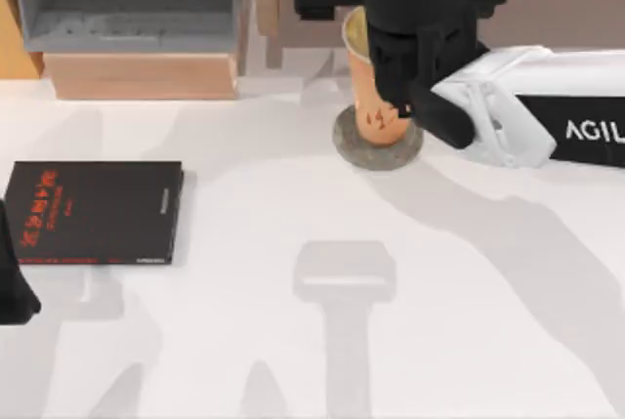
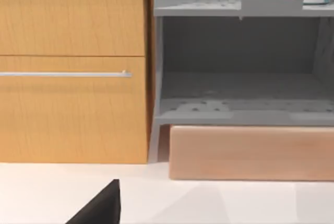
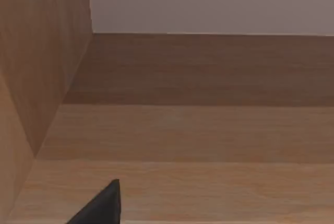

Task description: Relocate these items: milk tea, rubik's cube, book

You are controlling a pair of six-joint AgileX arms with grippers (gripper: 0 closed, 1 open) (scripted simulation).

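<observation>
right pincer [image 1: 395,97]: upper middle, near the milk tea [image 1: 376,111], grip unclear | milk tea: upright on grey coaster [image 1: 352,150] | left pincer [image 1: 15,287]: left edge, grip unclear | black book [image 1: 93,212]: left on counter [image 1: 293,360]

White table [image 1: 293,360], black book [image 1: 93,211], grey coaster [image 1: 377,141]

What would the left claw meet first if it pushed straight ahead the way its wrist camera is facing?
Probably the light wooden block standing on the table under the grey shelf unit, with the wooden cabinet beside it; the white table before them looks free, though depth is hard to judge.
</observation>
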